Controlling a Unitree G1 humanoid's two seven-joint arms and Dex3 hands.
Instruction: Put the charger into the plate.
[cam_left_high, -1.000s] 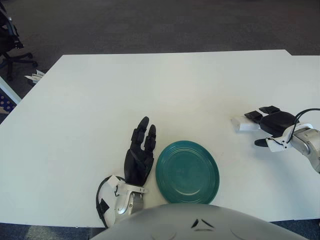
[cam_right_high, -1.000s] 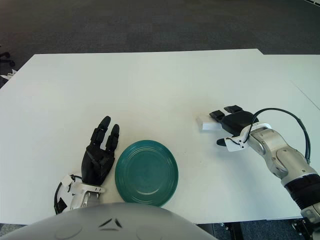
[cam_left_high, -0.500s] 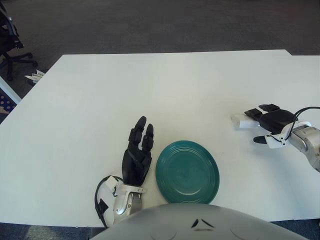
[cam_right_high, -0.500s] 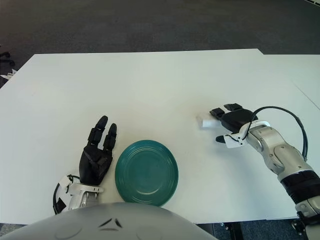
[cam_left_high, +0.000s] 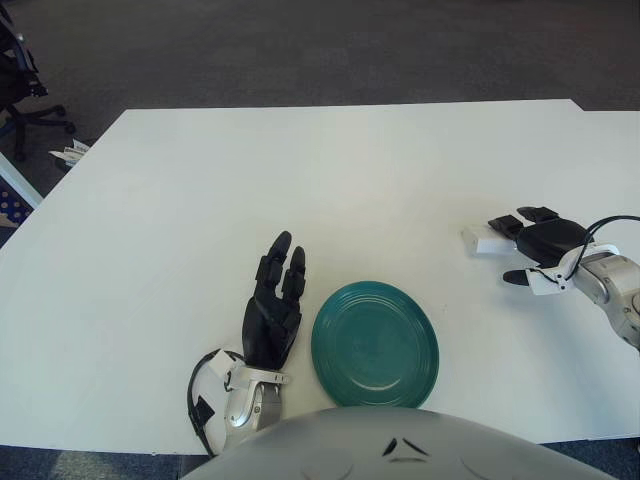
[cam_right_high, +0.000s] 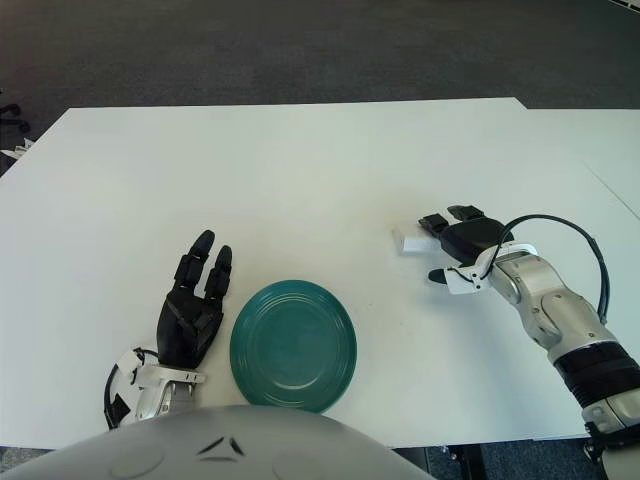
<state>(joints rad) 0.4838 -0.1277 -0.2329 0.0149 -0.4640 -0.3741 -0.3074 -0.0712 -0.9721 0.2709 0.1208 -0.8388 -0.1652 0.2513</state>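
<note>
Left eye view: the white charger (cam_left_high: 482, 241) lies on the counter (cam_left_high: 300, 180), well to the right of the green plate (cam_left_high: 375, 343). The right hand (cam_left_high: 538, 240) reaches it with its fingertips over its right end, thumb apart below; a nudge could slide the charger away before any grip forms.

Right eye view: the right hand's fingers look spread, nothing yet held. The left hand (cam_right_high: 190, 312) shows just left of the plate, fingers extended and relaxed.
</note>
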